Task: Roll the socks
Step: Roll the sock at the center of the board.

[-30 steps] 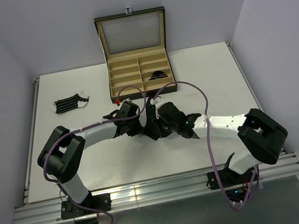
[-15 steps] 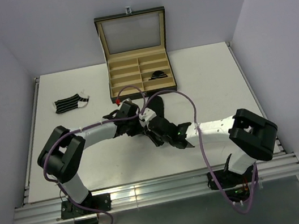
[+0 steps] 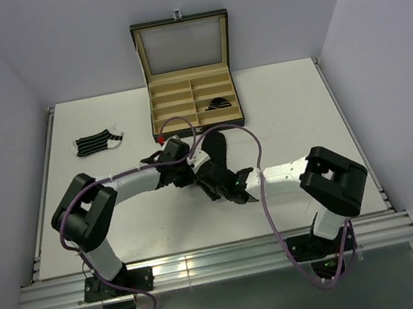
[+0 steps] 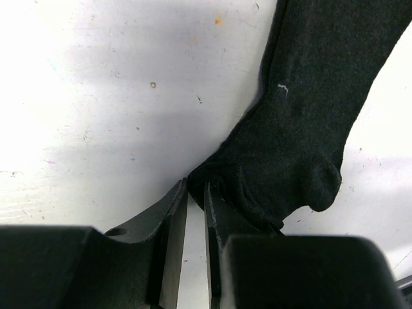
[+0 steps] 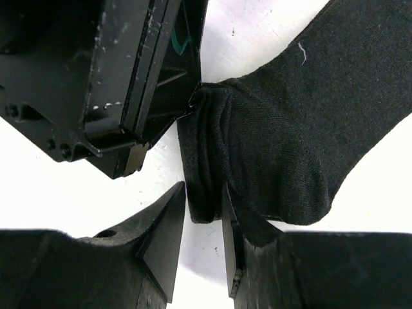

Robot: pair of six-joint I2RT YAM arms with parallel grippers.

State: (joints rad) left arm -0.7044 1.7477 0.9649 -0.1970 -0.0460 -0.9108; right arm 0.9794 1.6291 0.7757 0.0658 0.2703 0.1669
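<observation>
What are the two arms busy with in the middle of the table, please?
They are starting to roll one black sock. The left gripper pinches its edge, and the right gripper is closing on the folded-over end, so the roll has barely begun. A striped sock lies flat at the left, untouched. The open box at the back holds one dark bundle in a right-hand compartment.
</observation>
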